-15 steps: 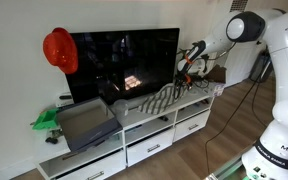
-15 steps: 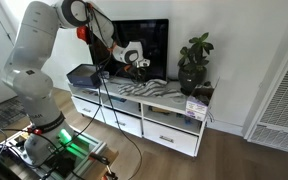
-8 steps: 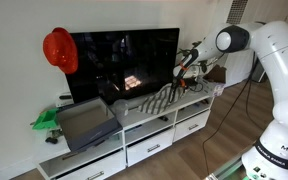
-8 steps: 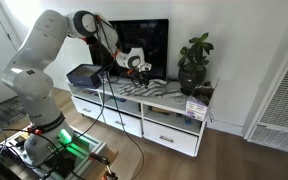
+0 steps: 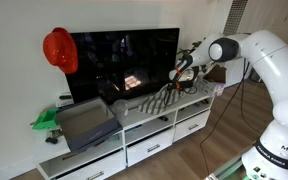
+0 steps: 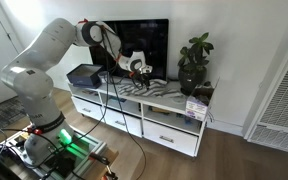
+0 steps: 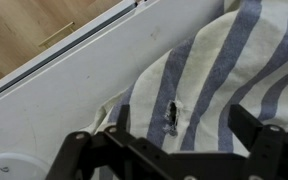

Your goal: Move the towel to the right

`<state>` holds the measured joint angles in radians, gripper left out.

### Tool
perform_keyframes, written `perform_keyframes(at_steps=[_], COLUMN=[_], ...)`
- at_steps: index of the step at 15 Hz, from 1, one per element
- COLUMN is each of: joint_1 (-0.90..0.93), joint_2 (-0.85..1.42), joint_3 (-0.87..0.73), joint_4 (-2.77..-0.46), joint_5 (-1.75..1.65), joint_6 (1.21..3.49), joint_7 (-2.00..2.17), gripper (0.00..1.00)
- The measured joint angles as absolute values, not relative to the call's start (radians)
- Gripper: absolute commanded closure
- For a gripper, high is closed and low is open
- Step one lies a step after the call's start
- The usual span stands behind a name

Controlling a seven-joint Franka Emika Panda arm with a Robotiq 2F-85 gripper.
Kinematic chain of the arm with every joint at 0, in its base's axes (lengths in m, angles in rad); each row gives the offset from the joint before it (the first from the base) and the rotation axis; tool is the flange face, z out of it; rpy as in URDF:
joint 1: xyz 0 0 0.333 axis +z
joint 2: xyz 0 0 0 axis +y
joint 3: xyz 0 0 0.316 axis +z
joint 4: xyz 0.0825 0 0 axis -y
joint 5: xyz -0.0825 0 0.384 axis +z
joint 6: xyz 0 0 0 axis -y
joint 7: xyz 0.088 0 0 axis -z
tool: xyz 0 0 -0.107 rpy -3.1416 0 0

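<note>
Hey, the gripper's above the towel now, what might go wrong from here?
1. The open gripper hovers near one end of the long towel. A pinch there may leave the rest dragging, and it could slip off the cabinet.
2. The plant stands close to the other end, so a sweep that way might knock it.
3. The TV is right behind, so a high lift could brush it.

A white cabinet (image 5: 149,143) carries a dark television (image 5: 124,60), a grey bin (image 5: 87,123) and a potted plant (image 6: 194,62).
</note>
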<state>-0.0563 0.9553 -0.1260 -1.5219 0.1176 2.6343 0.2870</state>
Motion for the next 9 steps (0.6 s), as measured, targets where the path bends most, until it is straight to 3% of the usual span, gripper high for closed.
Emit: perform_keyframes(at_steps=[2,4,9], joint_1=[-0.056,-0.056,-0.057], joint_2=[0.987,1.015,1.067], joint_3=[-0.123,-0.123,-0.126], joint_4=[-1.486,-1.453,-1.392], joint_5=[0.118,0.118,0.118], joint_6=[2.634,2.634,2.633], joint_7=[0.29,0.294,0.313], gripper=[0.01,0.26,0.61])
